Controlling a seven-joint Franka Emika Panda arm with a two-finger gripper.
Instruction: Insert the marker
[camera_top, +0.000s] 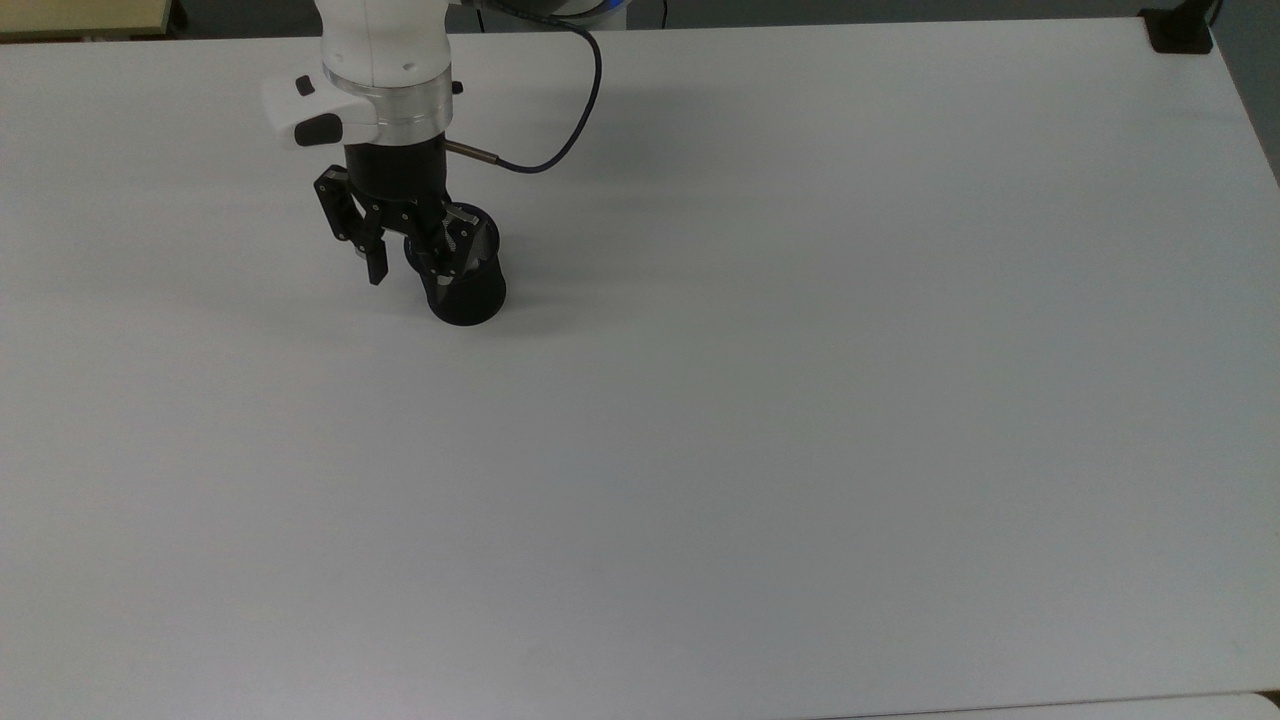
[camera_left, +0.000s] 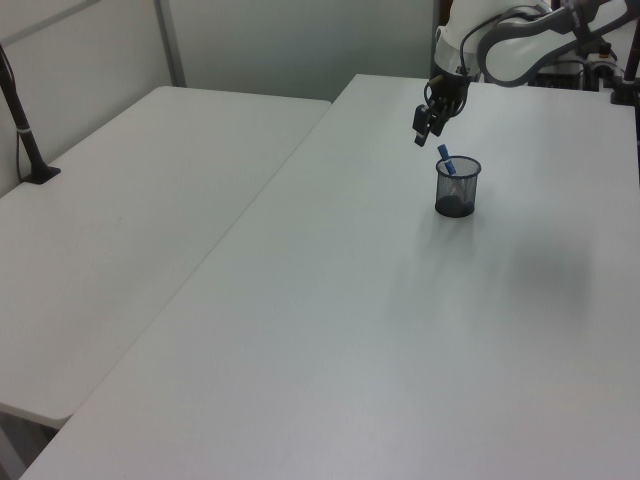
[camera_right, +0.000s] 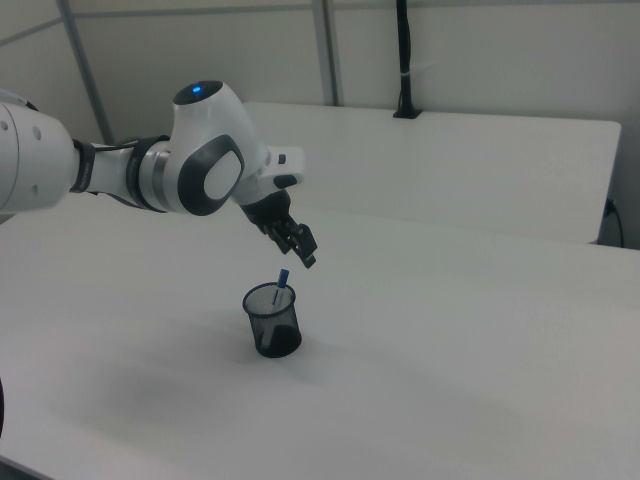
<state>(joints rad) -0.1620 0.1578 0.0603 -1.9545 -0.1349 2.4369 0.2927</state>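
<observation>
Marker (camera_left: 445, 158) standing tilted inside cup (camera_left: 457, 187), blue end poking above rim. Gripper (camera_left: 427, 124) just above cup, fingers (camera_top: 376, 266) spread, holding nothing. Cup upright on table (camera_top: 800, 350), far from other table (camera_left: 120, 230).

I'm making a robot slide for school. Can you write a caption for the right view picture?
The marker stands tilted in the black mesh cup on the white table, with the robot's gripper open just above it.
</observation>
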